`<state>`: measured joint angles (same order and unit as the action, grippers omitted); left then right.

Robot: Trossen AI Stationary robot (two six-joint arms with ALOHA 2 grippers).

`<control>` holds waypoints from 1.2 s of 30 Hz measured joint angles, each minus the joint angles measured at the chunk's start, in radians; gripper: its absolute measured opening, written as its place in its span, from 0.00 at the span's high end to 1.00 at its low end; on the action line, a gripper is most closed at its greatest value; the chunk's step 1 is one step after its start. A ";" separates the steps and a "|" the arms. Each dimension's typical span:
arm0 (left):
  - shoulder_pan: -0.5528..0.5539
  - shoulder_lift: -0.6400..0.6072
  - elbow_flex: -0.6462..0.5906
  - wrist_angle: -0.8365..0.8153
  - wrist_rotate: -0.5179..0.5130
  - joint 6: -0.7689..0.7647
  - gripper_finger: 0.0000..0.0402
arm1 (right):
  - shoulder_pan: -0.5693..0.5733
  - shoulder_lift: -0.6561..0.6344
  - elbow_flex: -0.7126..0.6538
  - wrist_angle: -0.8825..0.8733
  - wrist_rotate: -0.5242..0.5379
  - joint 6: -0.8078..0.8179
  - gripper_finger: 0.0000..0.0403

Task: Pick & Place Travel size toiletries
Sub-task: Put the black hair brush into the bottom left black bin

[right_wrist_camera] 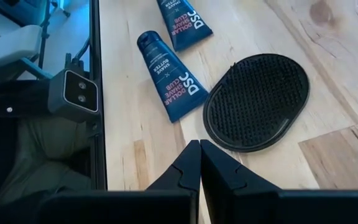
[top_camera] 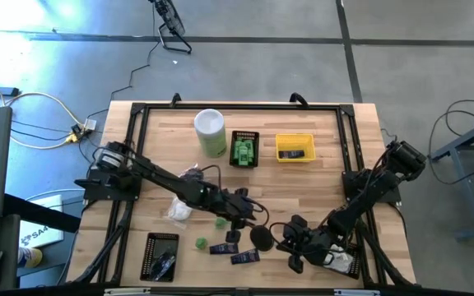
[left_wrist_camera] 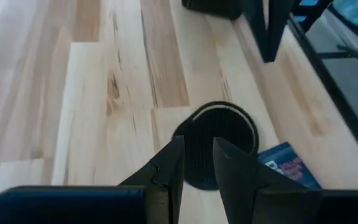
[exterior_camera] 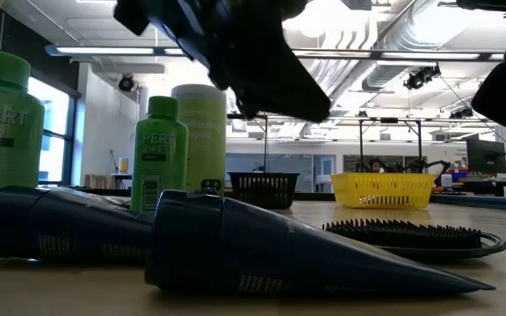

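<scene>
A dark round brush (top_camera: 262,238) lies flat on the table near its front edge. My left gripper (left_wrist_camera: 197,155) hangs over the brush (left_wrist_camera: 219,134), tilted down, with a narrow gap between its fingers and nothing in it. My right gripper (right_wrist_camera: 199,149) is shut and empty, just short of the brush's (right_wrist_camera: 257,102) rim. Two dark navy tubes (right_wrist_camera: 173,74) (right_wrist_camera: 185,18) lie flat beside the brush. Two little green bottles (top_camera: 220,220) (top_camera: 200,242) stand nearby. A white soft packet (top_camera: 179,212) lies under the left arm.
At the back stand a tall white-and-green canister (top_camera: 210,131), a black mesh basket (top_camera: 243,148) with green bottles and a yellow basket (top_camera: 295,148) holding a dark item. Another black basket (top_camera: 161,255) sits front left. A white packet (top_camera: 340,261) lies by the right arm.
</scene>
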<state>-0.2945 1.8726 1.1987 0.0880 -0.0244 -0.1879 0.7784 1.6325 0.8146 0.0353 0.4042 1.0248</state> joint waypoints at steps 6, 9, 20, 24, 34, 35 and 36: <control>0.000 0.061 0.039 -0.005 0.000 0.000 0.79 | 0.001 0.000 0.000 0.001 0.012 0.001 0.99; 0.000 0.092 0.062 -0.006 0.010 0.007 0.79 | 0.003 0.000 0.000 0.001 0.006 0.009 0.99; 0.000 0.148 0.106 -0.042 0.044 0.027 0.79 | 0.010 0.000 0.000 0.010 0.008 0.026 0.99; 0.000 0.161 0.106 -0.040 0.044 0.027 0.79 | 0.010 0.000 0.000 0.011 0.008 0.026 0.99; 0.000 0.167 0.106 -0.034 0.044 0.034 0.79 | 0.010 0.000 0.000 0.014 0.009 0.026 0.99; 0.000 0.175 0.106 -0.021 0.044 0.033 0.79 | 0.010 0.000 0.000 0.014 0.011 0.026 0.99; 0.000 0.179 0.106 -0.027 0.043 0.030 0.79 | 0.010 0.000 0.000 0.014 0.013 0.026 0.99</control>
<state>-0.2943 2.0519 1.3050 0.0610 0.0184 -0.1578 0.7883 1.6325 0.8146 0.0496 0.4173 1.0504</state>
